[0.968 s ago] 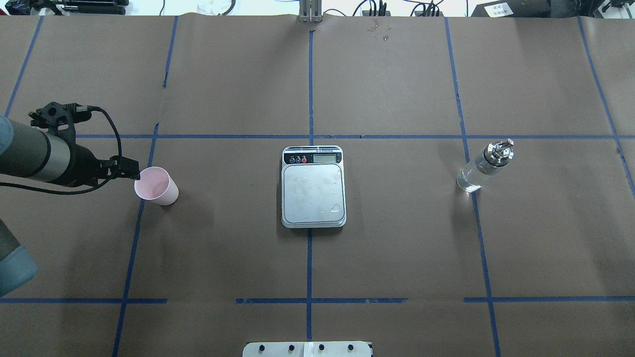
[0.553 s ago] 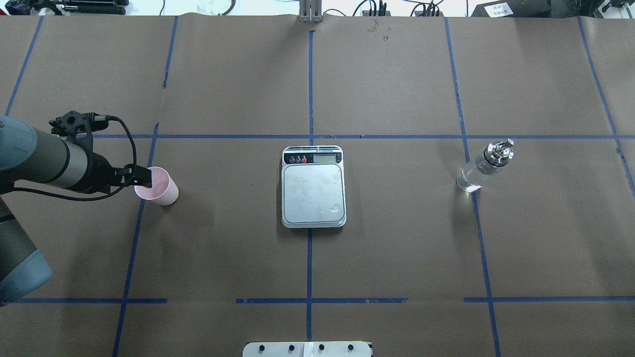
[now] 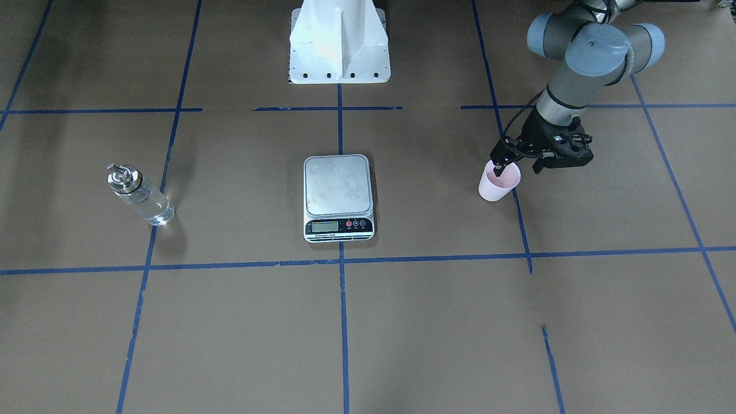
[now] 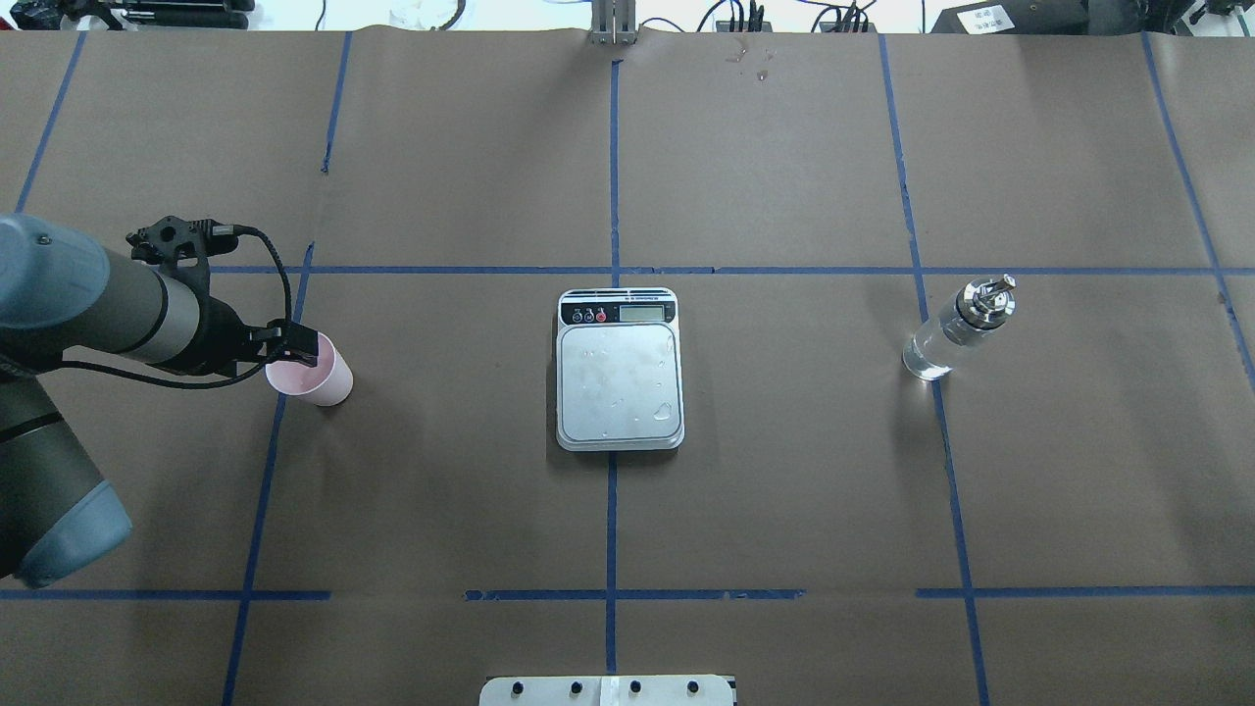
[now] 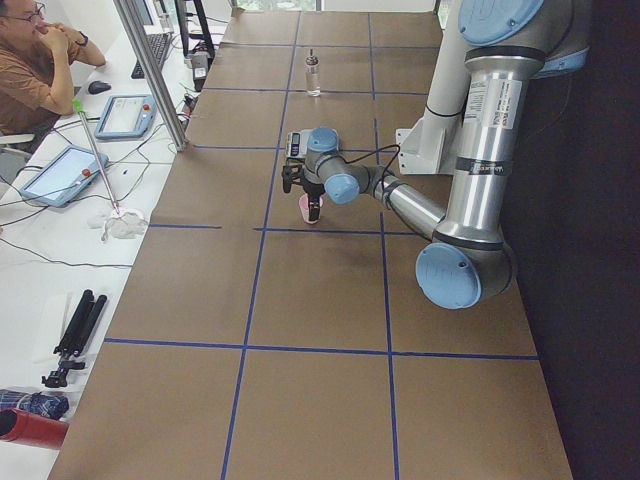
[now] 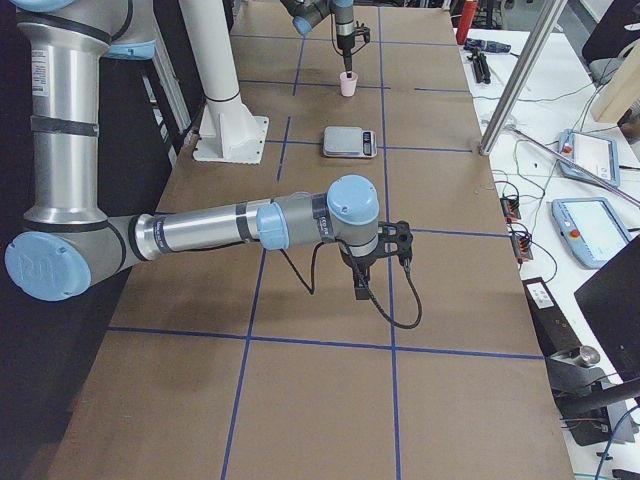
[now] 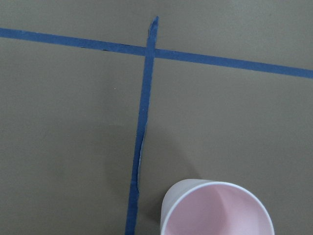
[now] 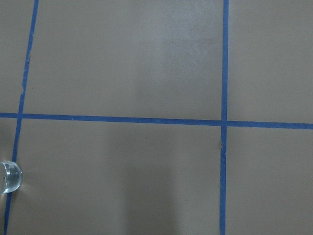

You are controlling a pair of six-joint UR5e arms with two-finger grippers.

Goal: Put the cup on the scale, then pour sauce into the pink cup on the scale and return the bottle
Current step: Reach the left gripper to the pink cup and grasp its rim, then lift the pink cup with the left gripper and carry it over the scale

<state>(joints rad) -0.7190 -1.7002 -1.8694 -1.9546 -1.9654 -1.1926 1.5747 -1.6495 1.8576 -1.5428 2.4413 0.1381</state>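
Overhead exterior: left gripper poised at cup rim for pickup (still open, not yet clamped); next needs a firm pinch, then a lift onto scale.

Broad table is lying between the cup and the scale at its three o'clock, the bottle standing farther off.

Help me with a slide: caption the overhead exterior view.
Left gripper poised at the rim of the pink cup, not yet moved to the central scale; bottle stands at right.
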